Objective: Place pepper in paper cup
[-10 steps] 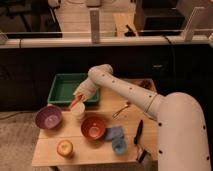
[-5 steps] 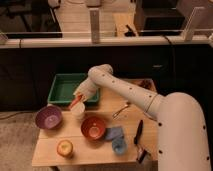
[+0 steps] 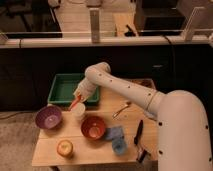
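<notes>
Hanging tilted from the robot's gripper [image 3: 79,98], the small, slim orange-red tapered pepper [image 3: 75,103] is in the air just above the rim of the small plain white paper cup [image 3: 78,112]. The jaws appear to be pinching the pepper's upper, thicker end, with the thin tip pointing down and to the side. The paper cup stands upright on the wooden tabletop [image 3: 47,141], between the round purple bowl [image 3: 48,117] and the round orange-red bowl [image 3: 93,127], in front of the rectangular green tray [image 3: 69,87].

The pepper is probably light and fairly firm, with a smooth skin that may slip. A hold on the thicker end looks safer than one on the taper, where it could squirt free. The cup is likely thin, light and easily tipped by a nudge.

Compared with a second ago and half a second ago, the arm has shifted slightly left and up, while pepper and cup show hardly any visible shift.
</notes>
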